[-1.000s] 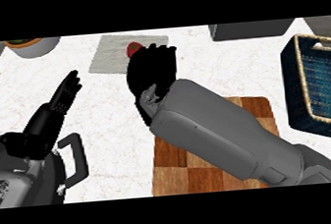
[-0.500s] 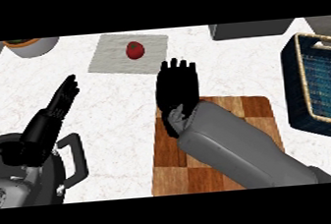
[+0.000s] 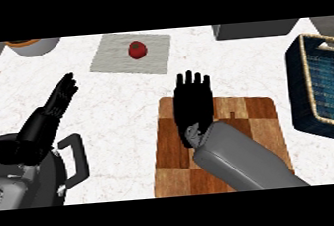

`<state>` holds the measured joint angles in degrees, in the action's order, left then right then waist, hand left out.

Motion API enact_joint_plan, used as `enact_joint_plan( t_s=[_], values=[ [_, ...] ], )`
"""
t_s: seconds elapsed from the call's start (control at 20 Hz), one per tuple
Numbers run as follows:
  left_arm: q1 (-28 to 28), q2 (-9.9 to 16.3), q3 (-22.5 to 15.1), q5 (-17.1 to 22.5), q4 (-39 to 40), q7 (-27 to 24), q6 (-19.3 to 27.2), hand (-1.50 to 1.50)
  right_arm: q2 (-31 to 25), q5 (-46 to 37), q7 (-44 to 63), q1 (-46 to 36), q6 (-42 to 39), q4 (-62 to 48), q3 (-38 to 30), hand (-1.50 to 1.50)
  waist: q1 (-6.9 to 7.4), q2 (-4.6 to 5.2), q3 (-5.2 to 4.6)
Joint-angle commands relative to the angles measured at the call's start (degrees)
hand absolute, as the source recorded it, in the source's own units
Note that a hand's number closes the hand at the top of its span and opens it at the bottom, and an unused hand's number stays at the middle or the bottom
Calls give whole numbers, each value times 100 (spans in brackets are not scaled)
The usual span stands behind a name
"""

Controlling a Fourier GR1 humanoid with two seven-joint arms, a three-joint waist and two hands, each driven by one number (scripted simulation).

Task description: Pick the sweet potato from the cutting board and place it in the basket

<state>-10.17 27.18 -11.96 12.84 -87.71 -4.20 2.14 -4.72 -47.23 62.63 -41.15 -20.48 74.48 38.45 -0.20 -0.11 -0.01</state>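
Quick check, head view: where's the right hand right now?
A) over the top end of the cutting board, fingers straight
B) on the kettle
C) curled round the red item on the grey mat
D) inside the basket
A: the right hand lies over the far end of the cutting board, fingers straight and holding nothing, apart from the basket.

Evenly bright, flat light; no glare; faint soft shading under right hand [image 3: 192, 103] toward 6 o'clock.
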Motion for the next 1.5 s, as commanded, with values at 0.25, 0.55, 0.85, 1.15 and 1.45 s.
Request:
enact_joint_plan(
  t_s=[0.25, 0.55, 0.85, 1.15, 1.45],
  values=[
    [-280, -452, -1, -507, -139, 517, 128, 0, 456, -732, 144, 563, 133, 180, -252, -150, 19, 6, 2],
    [-132, -230, 483, -265, 64, 192, -456, 0, 464, -644, 249, 301, -169, -97, -369, -150, 66, 14, -1],
    [-36, -750, 183, -703, -10, 158, -122, 0, 467, -951, 272, 675, -365, 79, -345, -150, 32, 6, 0],
    [-198, -827, 213, -867, -69, 442, -147, 0, 468, -778, 103, 110, -187, -761, -619, -150, 77, 23, 0],
    [86, -807, 484, -820, -52, 135, -477, 0, 469, -1002, 6, 285, 35, -974, -510, -150, 62, 17, 0]
  ],
)
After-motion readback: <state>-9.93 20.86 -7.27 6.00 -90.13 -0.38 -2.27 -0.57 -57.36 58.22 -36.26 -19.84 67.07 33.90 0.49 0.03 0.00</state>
